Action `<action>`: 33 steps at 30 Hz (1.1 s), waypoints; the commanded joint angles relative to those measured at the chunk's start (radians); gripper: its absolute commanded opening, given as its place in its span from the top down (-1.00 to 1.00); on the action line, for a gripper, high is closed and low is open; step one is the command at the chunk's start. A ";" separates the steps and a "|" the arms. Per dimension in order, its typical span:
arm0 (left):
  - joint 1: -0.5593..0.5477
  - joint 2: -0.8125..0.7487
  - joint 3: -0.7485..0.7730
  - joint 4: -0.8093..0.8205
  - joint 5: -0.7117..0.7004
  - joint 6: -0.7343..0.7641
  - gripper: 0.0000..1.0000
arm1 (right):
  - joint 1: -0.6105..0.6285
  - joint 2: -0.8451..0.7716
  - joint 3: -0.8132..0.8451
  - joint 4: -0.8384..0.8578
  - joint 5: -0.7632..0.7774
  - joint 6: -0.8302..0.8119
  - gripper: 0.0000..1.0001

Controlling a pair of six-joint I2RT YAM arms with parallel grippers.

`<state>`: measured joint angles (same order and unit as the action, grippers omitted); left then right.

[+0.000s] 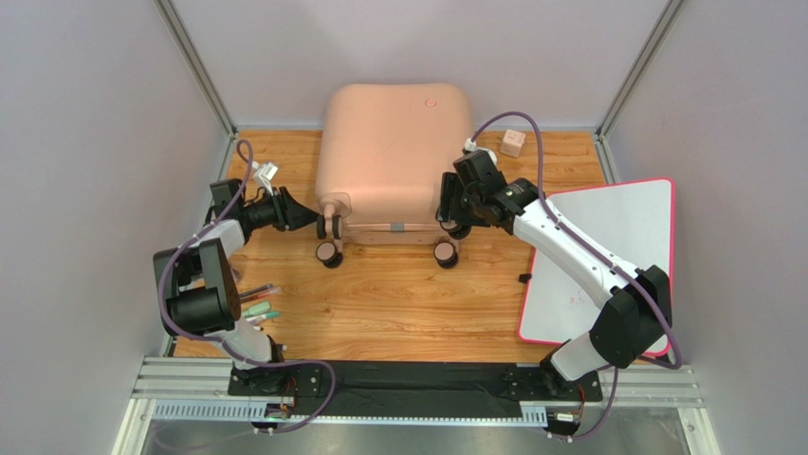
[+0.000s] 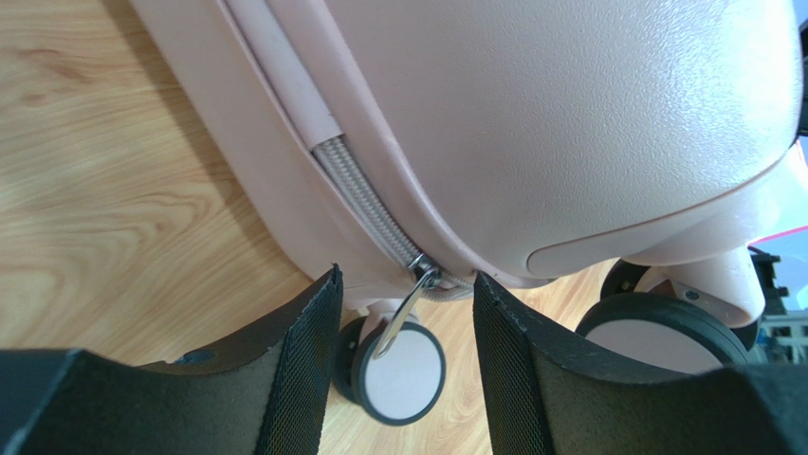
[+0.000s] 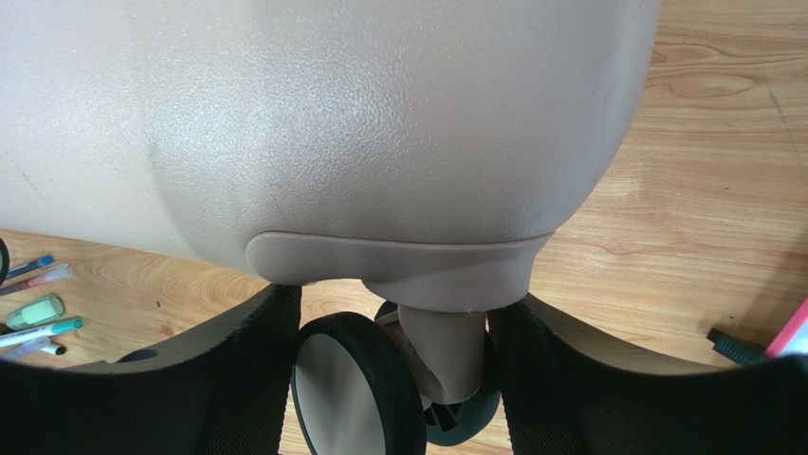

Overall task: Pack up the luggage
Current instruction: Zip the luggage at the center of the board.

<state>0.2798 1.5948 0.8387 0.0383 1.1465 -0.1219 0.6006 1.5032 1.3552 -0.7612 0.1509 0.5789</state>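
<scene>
The luggage (image 1: 394, 142) is a pale pink hard-shell suitcase lying shut at the back middle of the table, casters toward me. At its near left corner my left gripper (image 1: 308, 216) stands open. In the left wrist view the luggage (image 2: 569, 123) shows its zipper, and the metal zipper pull (image 2: 403, 322) hangs between the spread fingers of the left gripper (image 2: 408, 294), touching neither. My right gripper (image 1: 450, 216) is at the near right corner. In the right wrist view, under the luggage (image 3: 332, 123), the right gripper (image 3: 396, 305) has a finger pressed on each side of the twin caster (image 3: 351, 389).
A flat white board with a pink rim (image 1: 607, 256) lies at the right. Several pens (image 1: 258, 305) lie by the left arm. A small pale pink cube (image 1: 513, 142) sits at the back right. A small black piece (image 1: 524, 277) lies by the board. Grey walls enclose the table.
</scene>
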 commanded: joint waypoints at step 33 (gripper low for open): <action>-0.198 -0.283 -0.144 -0.181 -0.370 0.039 1.00 | -0.022 0.015 0.059 0.040 0.004 -0.001 0.99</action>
<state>0.1360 1.3952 0.7403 -0.0818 0.8742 -0.1020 0.5800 1.5120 1.3624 -0.7925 0.1452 0.5484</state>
